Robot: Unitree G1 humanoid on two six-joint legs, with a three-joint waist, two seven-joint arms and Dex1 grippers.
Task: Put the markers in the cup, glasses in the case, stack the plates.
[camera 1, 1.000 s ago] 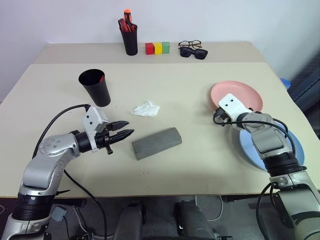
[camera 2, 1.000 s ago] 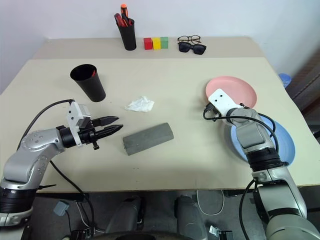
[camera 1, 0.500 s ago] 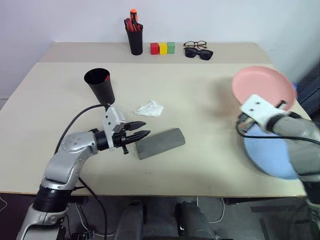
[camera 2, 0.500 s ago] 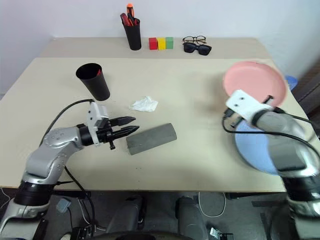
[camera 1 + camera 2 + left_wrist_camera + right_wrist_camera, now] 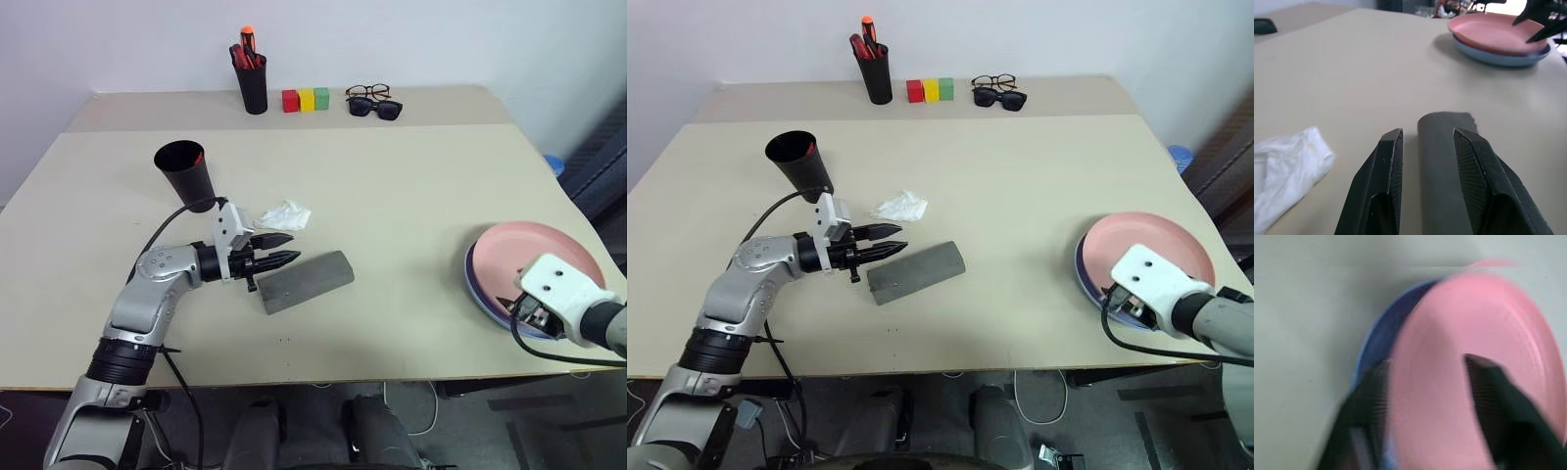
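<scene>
head pair: looking down over the worktop | wrist cameras: sitting close, left facing the grey case, right facing the stacked plates

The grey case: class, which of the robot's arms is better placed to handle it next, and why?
The left. The left gripper is open, its fingertips at the near end of the case. The right gripper is far off, over the stacked plates.

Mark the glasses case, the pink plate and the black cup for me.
glasses case [image 5: 306, 281]: left eye view, middle of its grey top face.
pink plate [image 5: 534, 259]: left eye view, bare centre of the plate.
black cup [image 5: 192, 182]: left eye view, outer side wall.
</scene>
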